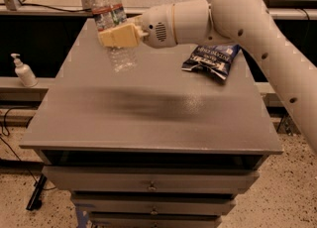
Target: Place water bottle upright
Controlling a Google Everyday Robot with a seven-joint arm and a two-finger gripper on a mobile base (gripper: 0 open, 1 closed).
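Observation:
The water bottle (111, 21) is a clear ribbed bottle with a white cap and a white label with a red band. It is nearly upright, tilted a little to the left, held above the far left part of the grey table (148, 118). My gripper (118, 36) reaches in from the right and is shut on the bottle's middle, below the label. The bottle's bottom hangs just above the table top.
A dark blue snack bag (212, 61) lies on the table's far right, under my arm. A white pump dispenser bottle (23, 71) stands on a ledge left of the table. The table has drawers in its front.

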